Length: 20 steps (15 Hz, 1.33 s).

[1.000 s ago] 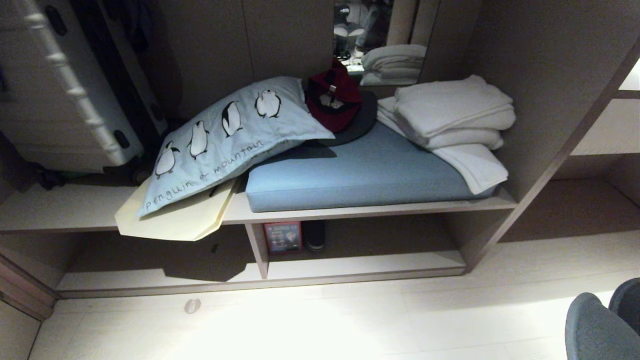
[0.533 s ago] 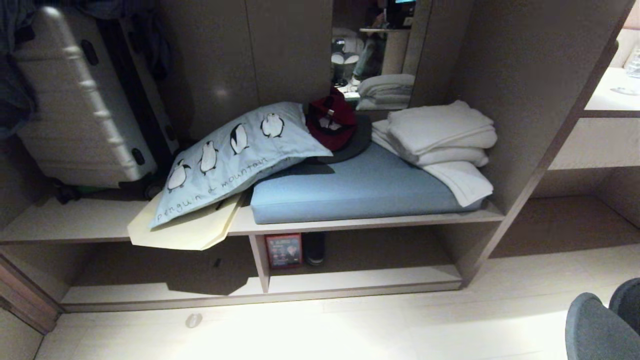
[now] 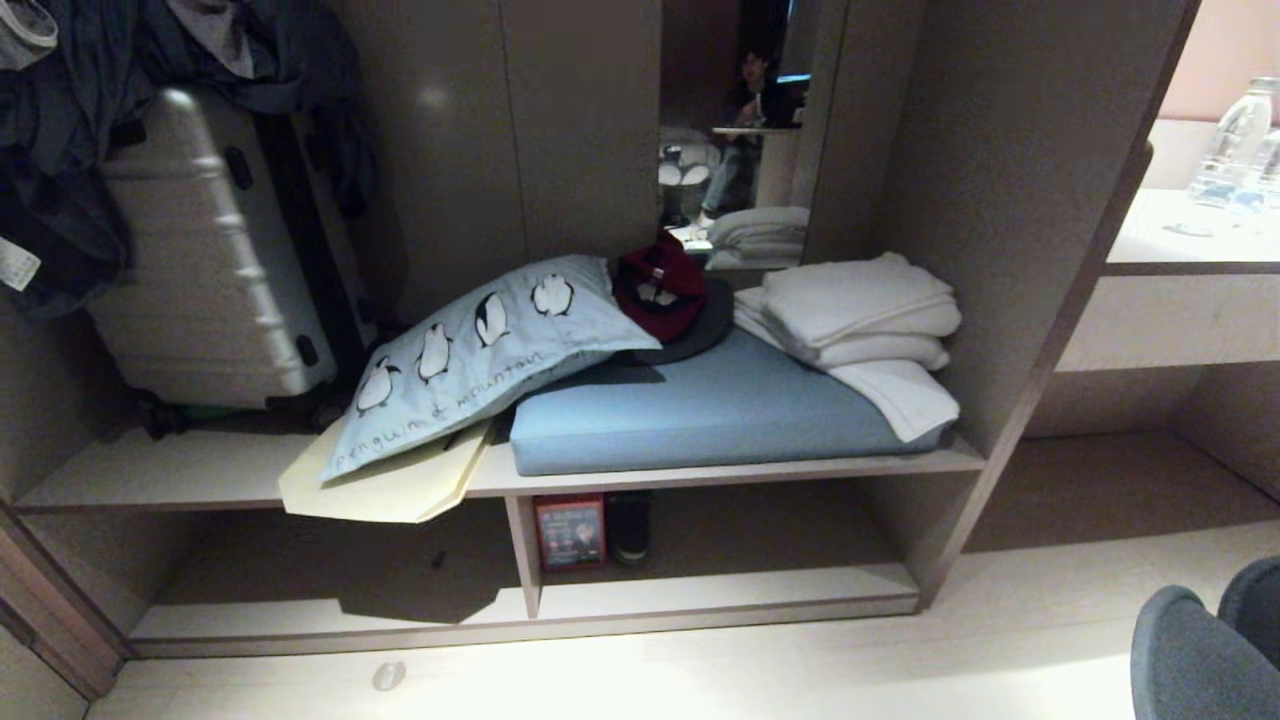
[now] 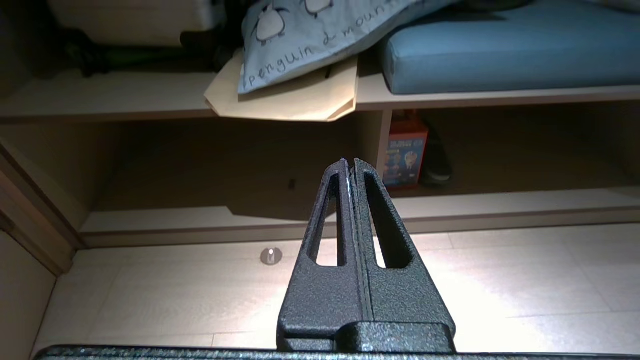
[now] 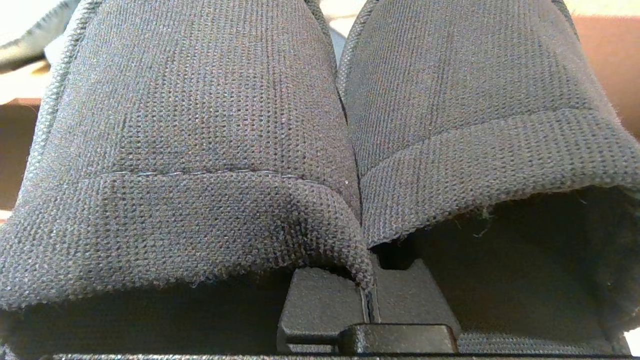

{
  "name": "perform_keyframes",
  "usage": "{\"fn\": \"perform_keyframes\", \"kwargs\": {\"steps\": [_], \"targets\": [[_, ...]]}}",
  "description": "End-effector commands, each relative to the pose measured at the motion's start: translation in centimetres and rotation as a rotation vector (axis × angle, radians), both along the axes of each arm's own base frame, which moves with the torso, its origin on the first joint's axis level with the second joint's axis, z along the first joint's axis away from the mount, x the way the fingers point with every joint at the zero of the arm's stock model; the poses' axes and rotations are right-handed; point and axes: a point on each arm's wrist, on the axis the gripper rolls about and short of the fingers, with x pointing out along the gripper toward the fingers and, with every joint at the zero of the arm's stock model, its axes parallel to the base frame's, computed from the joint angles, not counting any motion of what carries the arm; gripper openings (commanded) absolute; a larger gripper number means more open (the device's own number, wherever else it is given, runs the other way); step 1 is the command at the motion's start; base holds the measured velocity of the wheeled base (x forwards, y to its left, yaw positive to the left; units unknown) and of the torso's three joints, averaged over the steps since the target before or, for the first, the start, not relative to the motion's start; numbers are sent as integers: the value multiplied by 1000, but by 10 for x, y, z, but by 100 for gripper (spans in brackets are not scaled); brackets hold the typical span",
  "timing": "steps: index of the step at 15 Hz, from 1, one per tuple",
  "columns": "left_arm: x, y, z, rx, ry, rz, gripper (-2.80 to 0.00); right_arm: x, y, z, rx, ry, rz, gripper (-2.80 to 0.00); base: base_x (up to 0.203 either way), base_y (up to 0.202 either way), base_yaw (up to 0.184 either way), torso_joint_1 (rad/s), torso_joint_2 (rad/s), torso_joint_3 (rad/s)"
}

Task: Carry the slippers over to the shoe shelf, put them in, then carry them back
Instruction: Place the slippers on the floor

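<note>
The right gripper's (image 5: 369, 300) fingers are pinched on the inner edges of the slippers (image 5: 345, 125), both hanging together. The left gripper's (image 4: 350, 167) fingers are pressed together, empty. This looks like the carrying step; next, lower toward the shoe shelf (image 3: 720, 590) base board.

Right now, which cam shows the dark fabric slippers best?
Right wrist view: the pair of dark knitted fabric slippers fills the frame side by side, inner edges pinched in the shut right end effector. Head view shows only their toes at the lower right corner. Left wrist view shows none.
</note>
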Motion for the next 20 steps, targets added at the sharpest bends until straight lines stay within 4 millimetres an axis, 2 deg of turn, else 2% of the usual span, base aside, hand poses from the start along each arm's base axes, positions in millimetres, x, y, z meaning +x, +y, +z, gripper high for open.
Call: {"fn": "perform_keyframes", "kwargs": {"steps": [1,5,16,20], "targets": [[0,0,0,0,1,0,-280,0,0,0,0,3,0,-280,0,0,0,4,2,204],[0,0,0,0,0,1,-280,0,0,0,0,3,0,-280,0,0,0,-1,3,186],[0,0,0,1,-1,0,-280,0,0,0,0,3,0,-280,0,0,0,1,0,11],[0,0,0,0,-1,0,-280,0,0,0,0,3,0,-280,-1,-165,-1,2,2,12]]}}
